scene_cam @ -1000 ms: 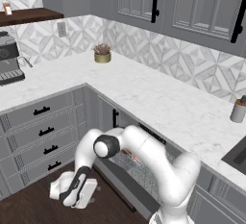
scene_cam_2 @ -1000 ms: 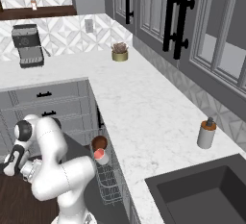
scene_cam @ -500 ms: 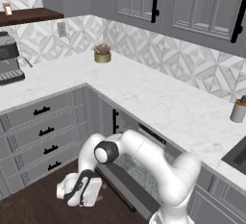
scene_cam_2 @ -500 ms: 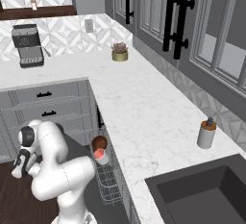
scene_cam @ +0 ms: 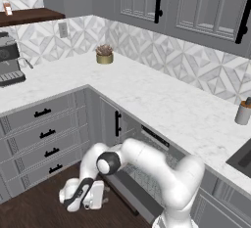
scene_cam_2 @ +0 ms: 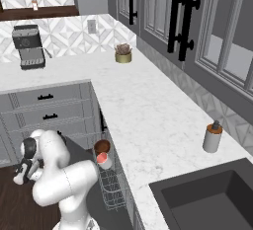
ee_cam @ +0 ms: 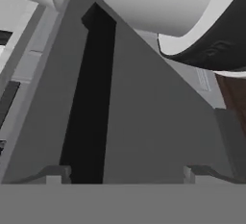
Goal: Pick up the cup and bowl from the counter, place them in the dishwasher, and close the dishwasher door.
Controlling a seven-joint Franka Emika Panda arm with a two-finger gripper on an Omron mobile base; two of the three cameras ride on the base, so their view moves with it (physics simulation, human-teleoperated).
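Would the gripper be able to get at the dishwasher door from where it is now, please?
Probably yes: the gripper hangs low beside the lowered dishwasher door, jaws apart, with nothing visible between them.

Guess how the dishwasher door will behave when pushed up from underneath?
The dishwasher door looks like a flat rigid panel hinged at the bottom, so it should probably swing as one piece, not flex. Its smooth grey face may let the open end effector slide along it. The cup and bowl sit in the rack, likely clear of the swing.
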